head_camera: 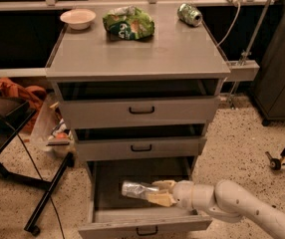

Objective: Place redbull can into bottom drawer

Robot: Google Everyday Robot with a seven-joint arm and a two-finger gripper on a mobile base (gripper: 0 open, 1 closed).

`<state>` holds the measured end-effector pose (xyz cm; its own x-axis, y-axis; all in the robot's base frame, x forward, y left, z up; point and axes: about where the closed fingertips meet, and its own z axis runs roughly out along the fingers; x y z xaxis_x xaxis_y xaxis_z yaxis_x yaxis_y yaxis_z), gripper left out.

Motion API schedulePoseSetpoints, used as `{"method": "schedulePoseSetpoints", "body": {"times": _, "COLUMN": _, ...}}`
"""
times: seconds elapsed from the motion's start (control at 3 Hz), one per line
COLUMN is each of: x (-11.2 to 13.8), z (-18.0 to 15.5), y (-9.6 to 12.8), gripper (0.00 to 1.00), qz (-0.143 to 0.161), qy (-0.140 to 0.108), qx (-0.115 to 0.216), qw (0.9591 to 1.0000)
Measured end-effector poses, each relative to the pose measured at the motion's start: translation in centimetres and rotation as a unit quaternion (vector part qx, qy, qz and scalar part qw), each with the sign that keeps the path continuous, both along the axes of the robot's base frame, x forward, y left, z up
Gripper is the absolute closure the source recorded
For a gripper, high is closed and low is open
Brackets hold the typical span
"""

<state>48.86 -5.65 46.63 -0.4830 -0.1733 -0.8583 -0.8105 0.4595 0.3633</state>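
The tool [158, 193] is reaching from the right into the bottom drawer [132, 225], gripping the redbull can [134, 188] inside it; bowl [77, 18], bag [128, 23] and second can [190, 14] are sitting atop the desk [147, 56].

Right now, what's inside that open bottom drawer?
A can lying sideways, held by the pincer. The rest of the drawer floor looks bare. The patch beneath the can and arm is covered.
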Motion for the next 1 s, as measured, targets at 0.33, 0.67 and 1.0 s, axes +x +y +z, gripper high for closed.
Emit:
{"method": "schedulePoseSetpoints", "body": {"times": 0.33, "x": -1.3, "z": -4.5, "y": 1.2, "gripper": 1.00, "qz": -0.035, "qy": 0.042, "qx": -0.021, "qw": 0.9983}}
{"method": "schedulePoseSetpoints", "body": {"times": 0.67, "x": 0.0, "z": -5.0, "y": 0.4, "gripper": 1.00, "qz": -0.065, "qy": 0.034, "qx": -0.035, "qw": 0.9967}}
{"method": "schedulePoseSetpoints", "body": {"times": 1.0, "x": 0.0, "z": -5.0, "y": 0.4, "gripper": 1.00, "qz": -0.065, "qy": 0.034, "qx": -0.035, "qw": 0.9967}}
